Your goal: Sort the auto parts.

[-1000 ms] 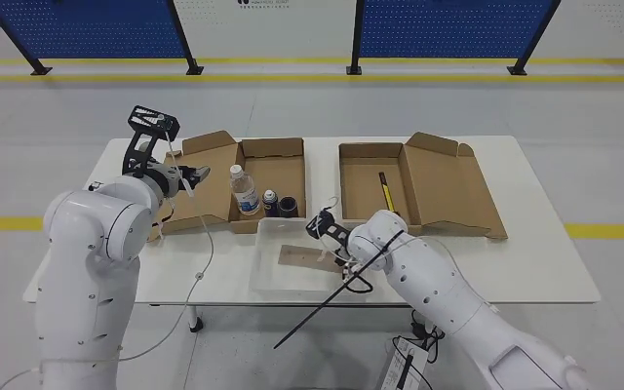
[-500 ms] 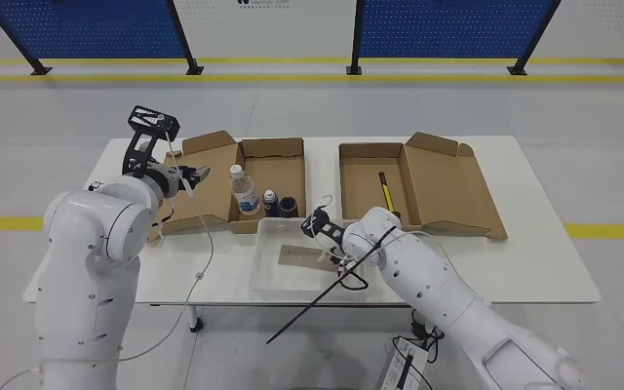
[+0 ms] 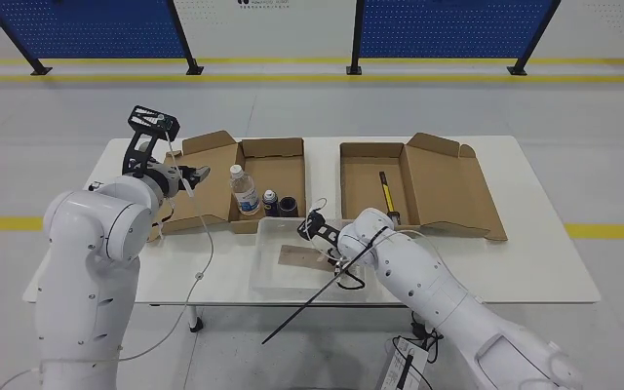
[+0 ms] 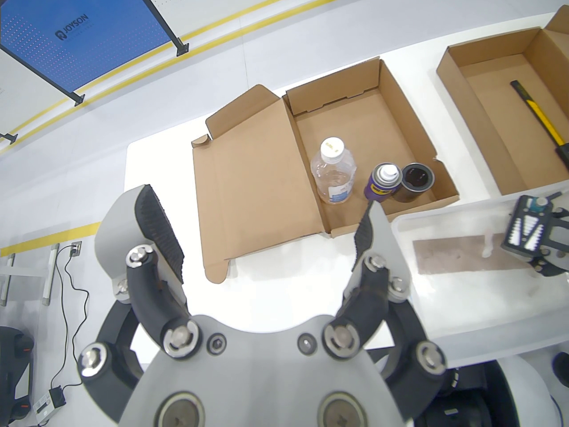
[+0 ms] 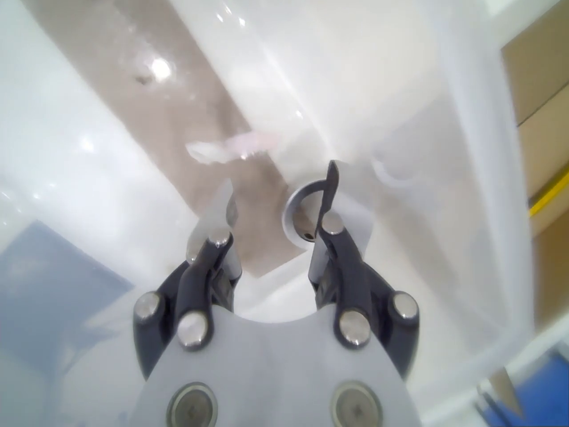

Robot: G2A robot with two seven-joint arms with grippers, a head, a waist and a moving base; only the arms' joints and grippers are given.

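My right tool (image 5: 280,179) stands open, low in the clear tray (image 3: 268,281) on the white counter (image 3: 546,263), with a metal ring (image 5: 288,213) by one finger. My left tool (image 4: 260,211) is open above the counter's left end. Grey floor (image 3: 292,107), yellow lines (image 3: 292,76) and blue panels (image 3: 88,24) lie behind.

Both arms are stretched forward, each gripper with its fingers apart.

In the top view the left arm (image 3: 102,229) rises from the lower left of the frame to a bent wrist in the upper left. The left gripper (image 4: 260,206) is held high and points toward the frame's centre, its ribbed black pads (image 4: 158,219) spread wide. The right arm (image 3: 429,283) runs from the lower right up to the middle of the frame. There the right gripper (image 3: 314,226) sits low and angled downward, and its wrist view shows its two slim fingers (image 5: 328,188) moderately apart.
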